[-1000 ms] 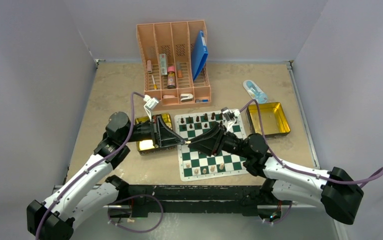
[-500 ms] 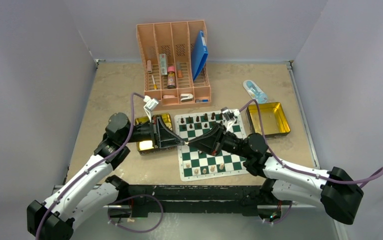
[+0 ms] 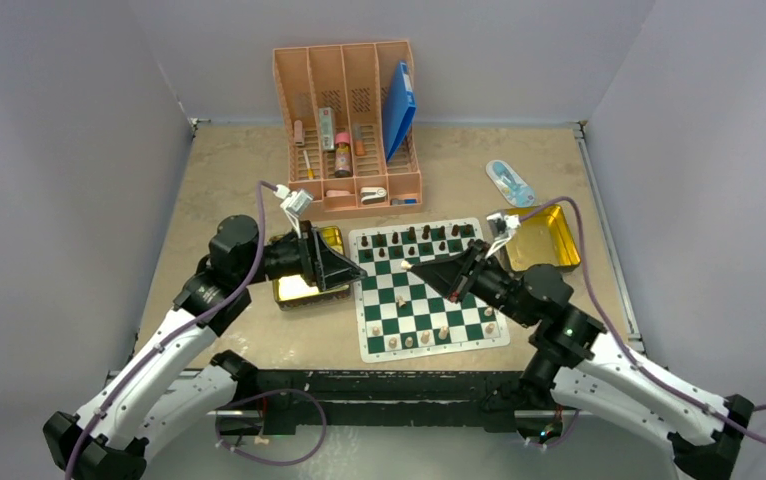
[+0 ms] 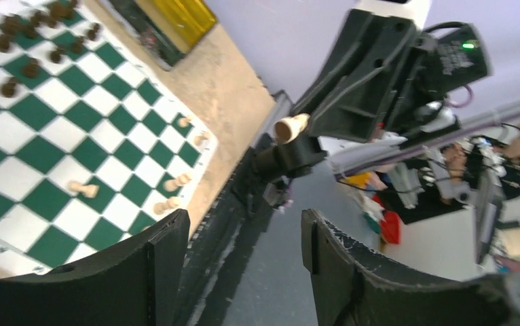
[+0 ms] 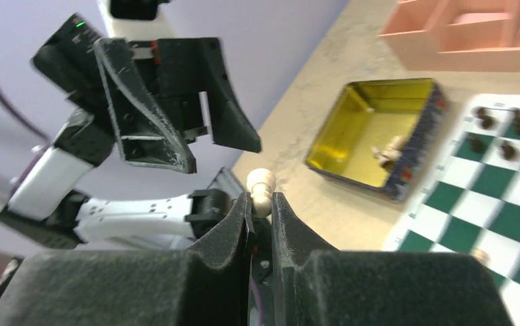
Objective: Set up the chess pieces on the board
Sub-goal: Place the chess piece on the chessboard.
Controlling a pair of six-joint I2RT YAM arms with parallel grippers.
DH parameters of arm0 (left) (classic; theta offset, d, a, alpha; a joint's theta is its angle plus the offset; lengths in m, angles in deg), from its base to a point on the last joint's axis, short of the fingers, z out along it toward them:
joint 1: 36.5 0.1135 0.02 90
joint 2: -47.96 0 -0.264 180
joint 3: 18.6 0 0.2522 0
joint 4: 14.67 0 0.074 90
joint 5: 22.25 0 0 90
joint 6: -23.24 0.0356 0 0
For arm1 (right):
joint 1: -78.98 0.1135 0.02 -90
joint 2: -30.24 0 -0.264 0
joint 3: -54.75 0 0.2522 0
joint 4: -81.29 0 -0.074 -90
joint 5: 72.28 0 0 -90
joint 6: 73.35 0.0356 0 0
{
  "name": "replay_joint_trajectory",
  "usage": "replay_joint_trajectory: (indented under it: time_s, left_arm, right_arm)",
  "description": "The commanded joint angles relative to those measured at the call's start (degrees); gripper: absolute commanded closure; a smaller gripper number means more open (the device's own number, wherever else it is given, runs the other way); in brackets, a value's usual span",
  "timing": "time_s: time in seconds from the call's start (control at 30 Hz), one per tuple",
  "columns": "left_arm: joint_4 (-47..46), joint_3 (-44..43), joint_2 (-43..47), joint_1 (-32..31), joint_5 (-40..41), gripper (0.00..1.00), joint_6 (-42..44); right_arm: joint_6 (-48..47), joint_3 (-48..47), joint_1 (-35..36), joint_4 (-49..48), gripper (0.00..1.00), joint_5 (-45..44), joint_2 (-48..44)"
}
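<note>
While the left arm stretches in from its side of the table, the left gripper (image 3: pixel 349 270) hangs over the seam between the left gold tin (image 3: pixel 294 290) and the board (image 3: pixel 424 305), jaws spread wide and nothing in them; its own camera looks out between the two black fingers (image 4: pixel 155 272) and finds only open air there; that left gold tin sits just beside the board's left edge, and the right wrist view shows one stray pale piece (image 5: pixel 387 151) lying on its floor; behind it, at the far side of the table, stands the pink organiser (image 3: pixel 349 130) with a blue folder (image 3: pixel 399 105) leaning in its right slot; on to the board, flat and square on to the arms, where a row of dark pieces (image 3: pixel 419 237) lines the far edge, a handful of pale pieces (image 3: pixel 409 340) stands along the near edge, and a lone pale piece (image 3: pixel 400 301) lies nearer the middle, tipped on its side in the left wrist view; now the one to watch, the right gripper (image 3: pixel 409 267), pointing left over the far half of the board, pinched tight on a pale chessman (image 5: pixel 260 187); the round base pokes out past the fingertips (image 5: pixel 244 217), the head is clamped between them, and the piece is carried in the air, clear of the squares; off the board's right corner lies the right gold tin (image 3: pixel 544 235).
</note>
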Motion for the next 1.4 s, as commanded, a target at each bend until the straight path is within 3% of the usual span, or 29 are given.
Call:
replay_joint_trajectory:
  time_s: [0.0, 0.2, 0.47, 0.83, 1.37]
  left_arm:
    - [9.9, -4.0, 0.7, 0.1, 9.7, 0.38, 10.5]
    - [15.4, -2.0, 1.9, 0.1, 16.8, 0.35, 17.2]
    - [17.9, 2.0, 3.7, 0.1, 19.2, 0.34, 21.0]
    - [19.0, 1.5, 7.2, 0.0, 19.2, 0.33, 22.3]
    - [21.6, 0.9, 14.5, 0.1, 25.0, 0.32, 22.8]
  right_arm:
    - [-2.1, -7.9, 0.1, 29.9, 1.00, -14.0, -4.3]
    - [2.3, -16.3, 0.1, 55.9, 1.00, -20.7, -2.8]
    - [5.4, -20.0, 0.1, 72.0, 1.00, -23.5, 6.4]
    - [5.3, -20.6, 0.2, 75.1, 1.00, -24.8, 19.4]
    - [1.4, -19.8, 0.0, 64.1, 0.95, -24.1, 35.9]
